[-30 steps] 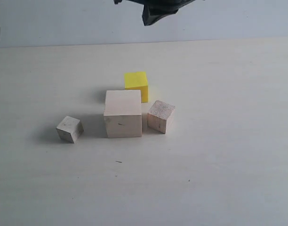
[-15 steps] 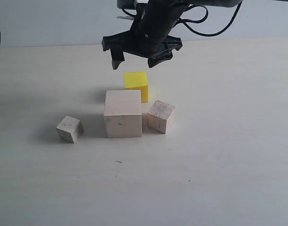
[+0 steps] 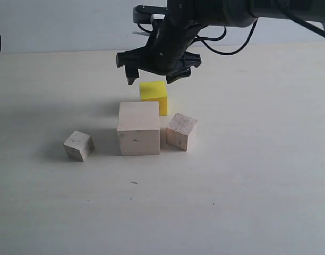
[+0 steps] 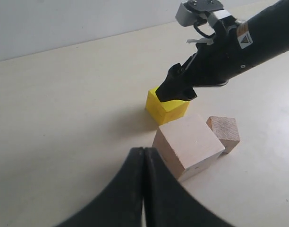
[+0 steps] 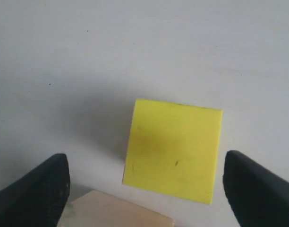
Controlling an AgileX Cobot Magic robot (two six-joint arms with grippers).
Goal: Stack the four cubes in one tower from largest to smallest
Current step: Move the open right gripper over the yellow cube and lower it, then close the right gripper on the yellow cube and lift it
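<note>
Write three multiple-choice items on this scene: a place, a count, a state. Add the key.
1. The right end effector hangs over: A) the yellow cube B) the left end effector C) a finished tower.
2. Cubes on the table: A) three B) four C) five.
3. The right end effector is: A) shut on a cube B) open, empty C) shut, empty.
1 A: its fingers flank that cube in the wrist view. 2 B: large cube, yellow, medium cube, small cube, none stacked. 3 B: fingers spread wide, gripping nothing.

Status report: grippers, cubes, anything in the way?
Right gripper open over yellow cube, nothing held. Left gripper shut, empty. Nothing stacked: large cube, medium cube, small cube all on table. Large cube close beside yellow cube.
</note>
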